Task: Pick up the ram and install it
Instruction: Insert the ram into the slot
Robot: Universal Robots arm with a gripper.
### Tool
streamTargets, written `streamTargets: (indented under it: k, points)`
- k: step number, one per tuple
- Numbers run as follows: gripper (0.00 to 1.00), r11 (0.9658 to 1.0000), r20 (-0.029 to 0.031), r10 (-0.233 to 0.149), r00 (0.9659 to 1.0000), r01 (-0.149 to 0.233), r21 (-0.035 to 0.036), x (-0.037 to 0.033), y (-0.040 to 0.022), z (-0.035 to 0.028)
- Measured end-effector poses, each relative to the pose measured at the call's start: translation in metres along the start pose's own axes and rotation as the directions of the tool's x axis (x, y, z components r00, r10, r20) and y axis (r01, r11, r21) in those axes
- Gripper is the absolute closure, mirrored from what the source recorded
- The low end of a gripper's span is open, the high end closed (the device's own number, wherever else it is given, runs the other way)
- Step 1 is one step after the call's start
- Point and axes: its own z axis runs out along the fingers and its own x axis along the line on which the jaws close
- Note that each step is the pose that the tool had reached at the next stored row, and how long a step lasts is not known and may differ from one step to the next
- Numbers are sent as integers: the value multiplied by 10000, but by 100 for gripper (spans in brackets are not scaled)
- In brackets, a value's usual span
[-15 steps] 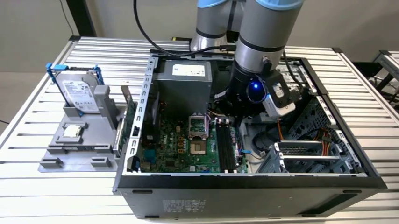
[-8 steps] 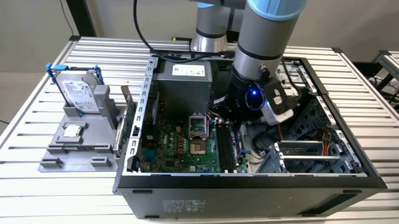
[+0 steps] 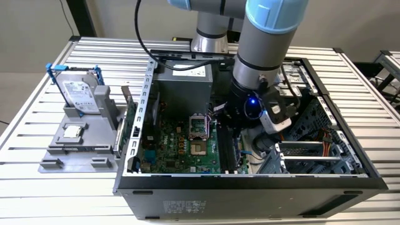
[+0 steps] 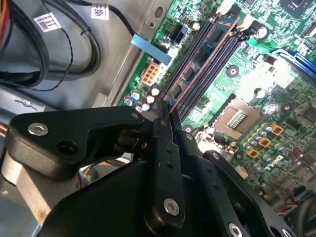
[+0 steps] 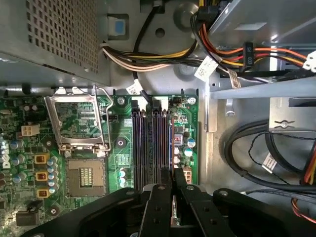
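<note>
Black hand pinches the ram in its slot, cables just beside.

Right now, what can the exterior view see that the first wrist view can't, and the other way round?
The exterior view takes in the robot arm, the whole computer case, the slatted table and the hard drive standing on its grey holder. The first wrist view adds a close look: the jaws shut on the ram, held edge-on at the black slots, plus orange and yellow cables. Both share the green motherboard and its metal processor socket.
</note>
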Motion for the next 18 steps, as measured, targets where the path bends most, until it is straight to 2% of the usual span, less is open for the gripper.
streamTargets:
  k: [8,18]
  points:
    - [100,10000,0,1,10000,-1,-1,3,15,100]
    - [100,10000,0,47,10000,-47,-2,6,13,130]
